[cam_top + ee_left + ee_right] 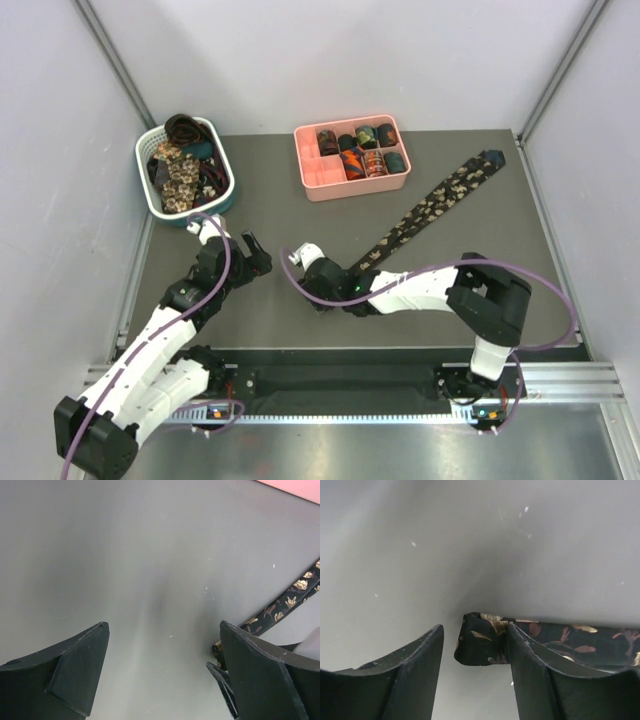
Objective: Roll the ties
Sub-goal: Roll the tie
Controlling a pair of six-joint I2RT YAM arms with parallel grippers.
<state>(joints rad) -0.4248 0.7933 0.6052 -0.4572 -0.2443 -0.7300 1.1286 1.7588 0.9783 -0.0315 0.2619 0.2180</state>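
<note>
Judging the flat floral tie (430, 205), which slants across the table (262, 185) from right of the pink tray (312, 172) to the near side of it, we expect it to be light, limp and slippery, best pinched at its narrow near end. Our right gripper (476, 630) stands half open astride that end, not clamped on it, while the left gripper (164, 625) gapes wide and empty. We can read no label or writing.

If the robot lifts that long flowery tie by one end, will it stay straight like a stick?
Probably not. The tie lies flat like thin cloth, so it would likely droop and dangle. Its end by the right end effector looks folded over, so it probably bends easily. A push might just bunch it.
</note>
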